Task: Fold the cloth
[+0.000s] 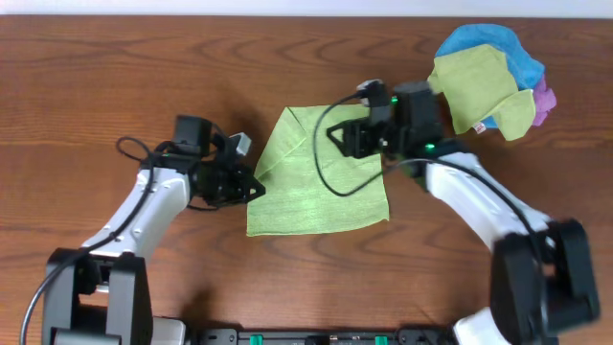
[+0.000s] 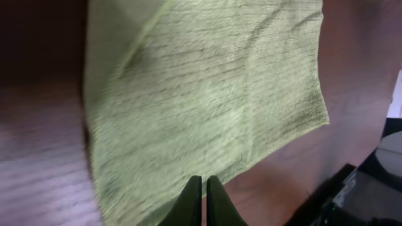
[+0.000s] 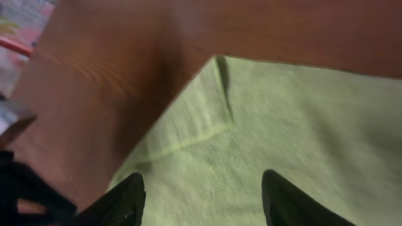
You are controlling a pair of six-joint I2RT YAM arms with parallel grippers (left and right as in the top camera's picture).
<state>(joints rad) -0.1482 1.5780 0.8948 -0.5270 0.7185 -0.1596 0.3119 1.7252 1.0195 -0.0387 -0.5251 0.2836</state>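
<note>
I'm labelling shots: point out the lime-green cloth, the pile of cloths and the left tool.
lime-green cloth (image 1: 297,203), overhead view, its flat middle.
pile of cloths (image 1: 476,86), overhead view, yellow-green top piece.
left tool (image 2: 205,183), left wrist view, between its tips.

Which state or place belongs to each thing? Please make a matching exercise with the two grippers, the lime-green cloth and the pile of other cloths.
Things:
1. left gripper
2. right gripper
3. cloth
4. pile of cloths

States and places:
a. heaped in the far right corner of the table
b. fingers wide open above the lime-green fabric
c. lies spread out in the middle
d. fingers closed together at the fabric's left edge

Pairs: 1-d, 2-b, 3-c, 4-a.
</note>
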